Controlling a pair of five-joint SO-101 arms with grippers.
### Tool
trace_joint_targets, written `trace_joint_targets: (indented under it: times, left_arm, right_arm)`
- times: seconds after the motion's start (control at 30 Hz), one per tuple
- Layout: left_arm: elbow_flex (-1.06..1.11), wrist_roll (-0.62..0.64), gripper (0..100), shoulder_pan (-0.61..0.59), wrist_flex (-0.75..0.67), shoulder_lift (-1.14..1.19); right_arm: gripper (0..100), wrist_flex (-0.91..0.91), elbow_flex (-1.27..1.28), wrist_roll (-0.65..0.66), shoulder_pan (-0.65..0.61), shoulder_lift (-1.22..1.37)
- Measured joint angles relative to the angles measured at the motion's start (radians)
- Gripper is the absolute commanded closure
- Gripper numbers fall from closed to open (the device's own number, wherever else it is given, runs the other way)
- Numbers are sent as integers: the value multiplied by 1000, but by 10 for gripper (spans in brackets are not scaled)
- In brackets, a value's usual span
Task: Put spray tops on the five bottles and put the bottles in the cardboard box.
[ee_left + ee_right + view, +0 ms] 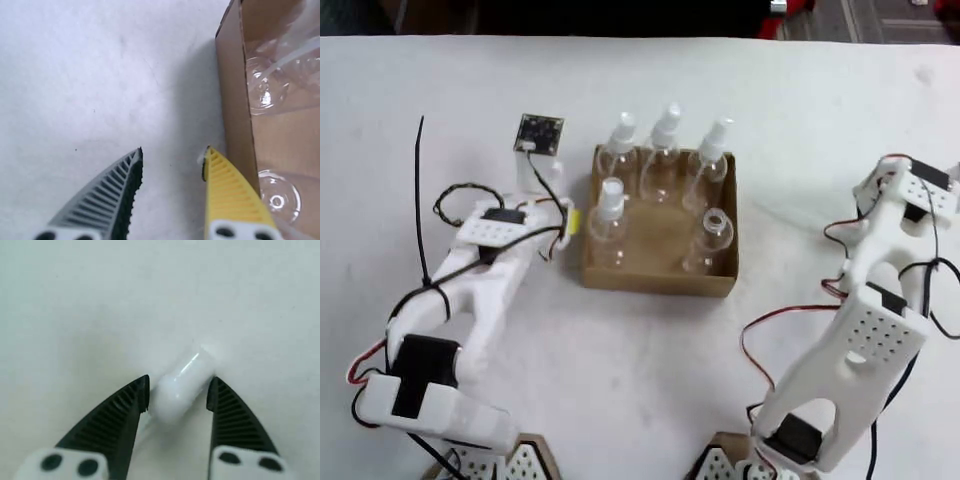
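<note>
Our left gripper (172,155) is open and empty, just beside the cardboard box (660,280). Our right gripper (177,386) is open too, with a white spray top (186,376) lying on the table (620,370) between its jaws. Five bottles (610,225) stand in the box. One, the bare bottle (708,238), has no top.

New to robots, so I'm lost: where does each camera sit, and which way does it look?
High view: fixed above the table, looking down on the cardboard box of bottles; left arm and right arm show.
Left wrist view: on the left arm, facing down past the open left gripper at table and box wall.
Right wrist view: on the right arm, facing down at the right gripper around a spray top.
High and left wrist views share the box.
</note>
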Motion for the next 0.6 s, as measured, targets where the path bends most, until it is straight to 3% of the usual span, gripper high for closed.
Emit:
trace_joint_targets:
  times: [0.5, 0.6]
  left_arm:
    - [0, 0, 812, 0, 0, 0]
    - [0, 0, 812, 0, 0, 0]
  right_arm:
    - [837, 9, -41, -3, -11, 57]
    - [885, 26, -89, -5, -11, 87]
